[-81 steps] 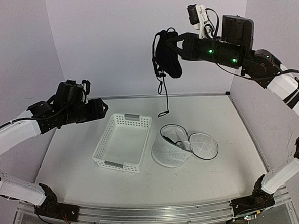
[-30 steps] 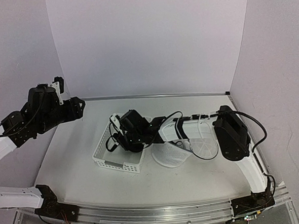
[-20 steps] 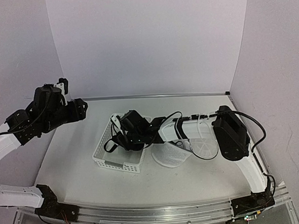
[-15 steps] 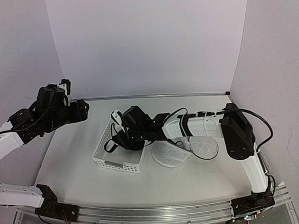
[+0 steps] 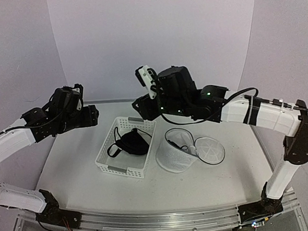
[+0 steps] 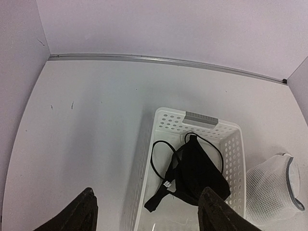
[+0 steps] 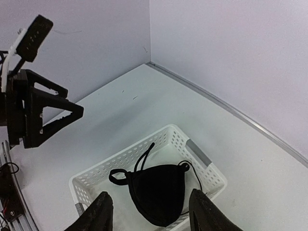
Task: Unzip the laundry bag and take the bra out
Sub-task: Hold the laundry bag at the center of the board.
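Observation:
The black bra (image 5: 130, 142) lies loose in the white lattice basket (image 5: 109, 169), straps curled beside it. To the basket's right the mesh laundry bag (image 5: 173, 157) stands unzipped, its round lid (image 5: 210, 150) flopped onto the table. My right gripper (image 5: 139, 107) hangs open high above the basket's far end. In the right wrist view its fingers (image 7: 98, 214) frame the bra (image 7: 156, 192) far below, with nothing between them. At the left my left gripper (image 5: 94, 115) is open and in the air. From the left wrist, the bra (image 6: 197, 168) and bag (image 6: 272, 190) lie below.
The basket's grey handle (image 6: 202, 118) faces the back wall. The back wall's metal strip (image 5: 158, 99) bounds the table's far edge. Side walls close in on the left and right. My left arm (image 7: 33, 115) shows at the left in the right wrist view.
My right gripper opened and let the bra go in the basket, then rose up and back. The left arm drifted slightly right.

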Action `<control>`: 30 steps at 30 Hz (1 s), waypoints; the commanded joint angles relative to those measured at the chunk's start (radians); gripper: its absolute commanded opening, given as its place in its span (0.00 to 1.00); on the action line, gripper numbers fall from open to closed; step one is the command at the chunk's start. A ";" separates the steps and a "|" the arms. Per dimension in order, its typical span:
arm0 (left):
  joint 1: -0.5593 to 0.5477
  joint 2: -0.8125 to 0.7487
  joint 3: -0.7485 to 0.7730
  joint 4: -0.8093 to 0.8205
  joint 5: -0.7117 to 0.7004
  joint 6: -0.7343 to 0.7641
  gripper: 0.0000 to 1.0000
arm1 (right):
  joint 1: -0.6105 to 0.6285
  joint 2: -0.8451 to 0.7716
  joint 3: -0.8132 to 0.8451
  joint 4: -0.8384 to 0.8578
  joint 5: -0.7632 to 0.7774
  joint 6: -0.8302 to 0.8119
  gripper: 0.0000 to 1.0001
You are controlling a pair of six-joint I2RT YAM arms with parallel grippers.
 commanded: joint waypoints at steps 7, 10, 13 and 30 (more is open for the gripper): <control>0.004 0.094 0.081 0.081 0.099 0.038 0.72 | -0.053 -0.312 -0.325 -0.056 0.235 0.070 0.58; -0.003 0.128 0.082 0.129 0.201 0.064 0.72 | -0.133 -0.373 -0.420 -0.062 0.138 0.138 0.56; -0.027 0.187 0.111 0.144 0.252 0.083 0.71 | -0.198 -0.398 -0.489 -0.062 0.017 0.196 0.51; -0.139 0.401 0.230 0.205 0.493 0.052 0.70 | -0.292 -0.136 -0.514 -0.046 -0.437 0.322 0.46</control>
